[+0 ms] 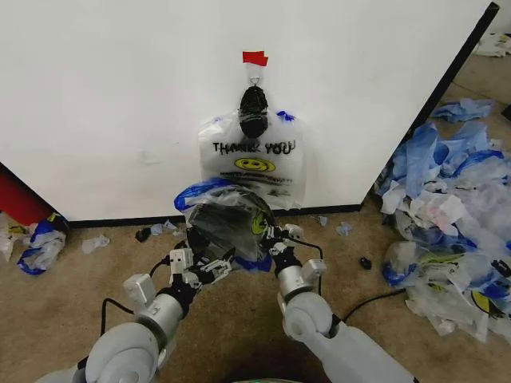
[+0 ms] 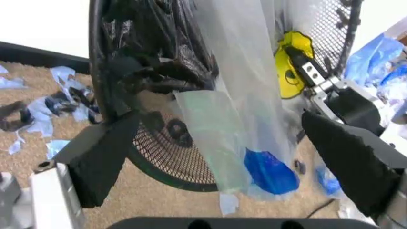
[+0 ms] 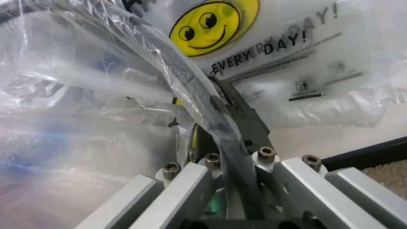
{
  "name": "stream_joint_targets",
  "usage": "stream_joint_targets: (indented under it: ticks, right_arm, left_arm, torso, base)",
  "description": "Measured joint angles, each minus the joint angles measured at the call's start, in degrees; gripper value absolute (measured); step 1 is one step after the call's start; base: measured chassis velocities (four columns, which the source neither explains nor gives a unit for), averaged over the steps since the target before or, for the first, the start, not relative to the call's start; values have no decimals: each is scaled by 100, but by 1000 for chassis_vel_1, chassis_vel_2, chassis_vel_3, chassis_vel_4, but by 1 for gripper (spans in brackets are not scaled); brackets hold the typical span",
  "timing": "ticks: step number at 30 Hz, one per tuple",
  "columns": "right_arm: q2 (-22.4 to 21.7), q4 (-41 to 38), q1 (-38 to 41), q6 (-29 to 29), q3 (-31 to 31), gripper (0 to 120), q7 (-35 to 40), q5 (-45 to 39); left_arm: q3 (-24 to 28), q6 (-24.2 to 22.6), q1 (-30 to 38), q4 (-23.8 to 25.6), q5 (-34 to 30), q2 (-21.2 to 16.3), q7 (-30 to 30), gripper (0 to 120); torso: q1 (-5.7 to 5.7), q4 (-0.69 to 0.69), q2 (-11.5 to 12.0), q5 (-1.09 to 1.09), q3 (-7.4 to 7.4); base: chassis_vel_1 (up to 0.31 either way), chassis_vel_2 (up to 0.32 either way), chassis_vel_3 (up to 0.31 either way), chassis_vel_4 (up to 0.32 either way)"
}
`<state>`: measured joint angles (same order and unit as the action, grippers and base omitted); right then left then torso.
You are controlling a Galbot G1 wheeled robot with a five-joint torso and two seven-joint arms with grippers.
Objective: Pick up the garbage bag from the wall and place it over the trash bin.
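I see tan carpet (image 1: 239,335) littered with blue-and-white bags (image 1: 455,215) below the white wall (image 1: 120,96). The clear garbage bag (image 1: 231,211) drapes the trash bin (image 2: 159,157), left gripper (image 1: 196,267) spread, right gripper (image 1: 275,243) clamping the bag.

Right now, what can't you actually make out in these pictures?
1. Head view: most of the trash bin, wrapped in the garbage bag.
2. Right wrist view: fine print on the hanging bag, too small.
3. Head view: red object, cut off by the wall and frame edge.
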<state>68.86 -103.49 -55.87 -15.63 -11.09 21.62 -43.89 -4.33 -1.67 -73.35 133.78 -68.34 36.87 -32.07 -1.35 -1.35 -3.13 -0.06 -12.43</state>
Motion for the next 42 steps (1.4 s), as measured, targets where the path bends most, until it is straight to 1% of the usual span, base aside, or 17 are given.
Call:
stream_joint_targets:
  ticks: [3,12,15,18,19,22,25,27,28,29,30,31,32,33,34,41,42]
  right_arm:
    - [6,13,7,-20,-18,0,-62,-44]
    - [9,26,33,-39,-32,0,-164,-123]
    - [9,40,29,-55,-31,0,-186,-125]
    - [2,45,24,-70,-21,0,-205,-128]
    - [2,45,24,-70,-21,0,-205,-128]
    - [2,45,21,-86,-18,0,-214,-129]
    - [3,73,21,-98,-15,0,-242,-130]
    - [3,73,21,-98,-15,0,-242,-130]
    - [3,76,21,-98,-15,0,-245,-130]
    - [5,84,21,-99,-15,0,-253,-130]
    - [13,106,21,-104,-15,0,-265,-130]
    - [19,115,21,-108,-15,0,-268,-129]
    - [20,118,21,-109,-15,0,-268,-128]
    - [21,120,21,-110,-15,0,-268,-128]
    - [21,120,21,-110,-15,0,-268,-128]
    - [34,181,21,-120,5,0,-268,-108]
    - [34,181,21,-120,5,0,-268,-108]
  left_arm:
    - [64,22,33,-23,68,109,-59,100]
    - [239,28,143,-105,71,205,-150,100]
    - [284,23,193,-111,48,217,-218,97]
    - [313,-2,264,-130,17,228,-337,84]
    - [313,-2,264,-130,17,228,-337,84]
    - [314,-9,267,-146,33,228,-354,74]
    - [308,-9,277,-150,46,223,-356,61]
    - [307,-9,278,-150,46,223,-357,59]
    - [306,-9,280,-150,46,222,-359,54]
    - [302,-14,287,-149,46,221,-371,52]
    - [295,-22,297,-147,46,218,-395,43]
    - [292,-24,298,-146,46,216,-402,39]
    - [291,-25,298,-146,45,215,-403,39]
    - [291,-26,298,-146,45,214,-405,32]
    - [291,-26,298,-146,45,214,-405,32]
    - [284,-54,249,-69,40,209,-424,3]
    - [284,-54,249,-69,40,209,-424,3]
  torso:
    - [0,0,0,-1,0]
    - [0,0,0,0,0]
    - [0,0,0,0,0]
    - [0,0,0,0,0]
    - [0,0,0,0,0]
    - [0,0,0,0,0]
    - [0,0,0,-1,0]
    - [0,0,0,-1,0]
    - [0,0,0,-1,0]
    - [0,0,0,0,0]
    - [0,0,0,-1,0]
    - [0,0,0,-1,0]
    - [0,0,0,-1,0]
    - [0,0,0,0,0]
    - [0,0,0,0,0]
    - [0,0,0,-1,0]
    - [0,0,0,-1,0]
  base:
    - [0,0,0,0]
    - [0,0,0,0]
    - [0,0,0,0]
    - [0,0,0,0]
    - [0,0,0,0]
    - [0,0,0,0]
    - [0,0,0,0]
    - [0,0,0,0]
    - [0,0,0,0]
    - [0,0,0,0]
    - [0,0,0,0]
    - [0,0,0,0]
    - [0,0,0,0]
    - [0,0,0,0]
    - [0,0,0,0]
    - [0,0,0,0]
    - [0,0,0,0]
